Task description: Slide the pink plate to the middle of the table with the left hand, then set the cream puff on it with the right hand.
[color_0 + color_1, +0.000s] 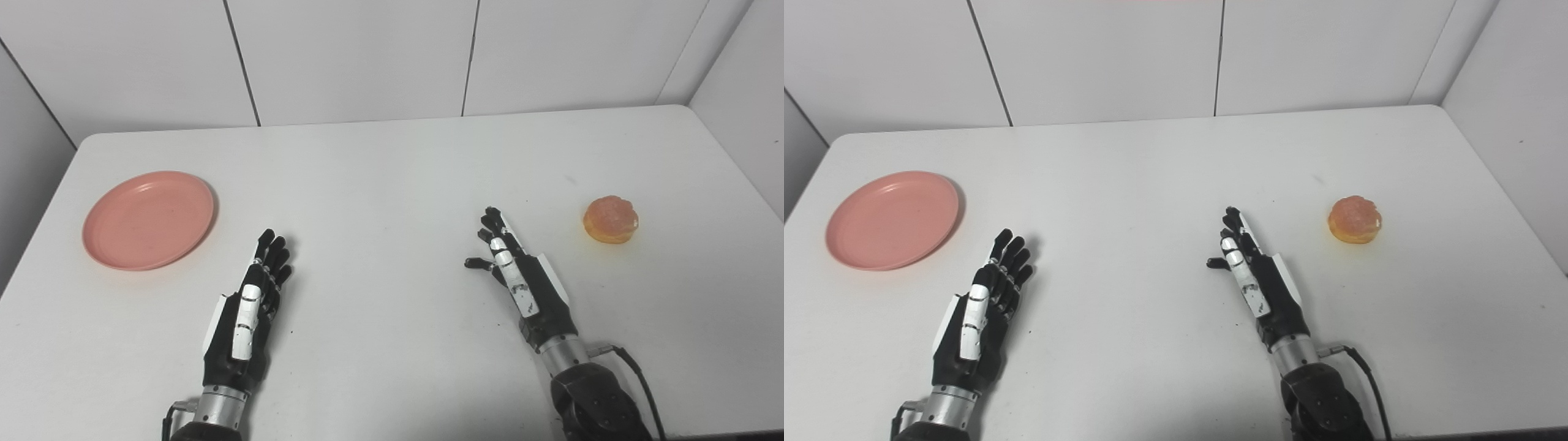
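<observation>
The pink plate [148, 219] lies flat and bare at the left side of the white table [392, 171]. An orange-glazed cream puff [610, 218] rests on the table at the right. My left hand [254, 294] lies near the front, right of and below the plate, fingers stretched out, holding nothing. My right hand [517, 272] is at front centre-right, left of the cream puff and apart from it, fingers extended and thumb out, empty.
White panelled walls close in behind the table and on both sides. A black cable [640, 380] runs from my right wrist. The table's front edge is near the bottom of the picture.
</observation>
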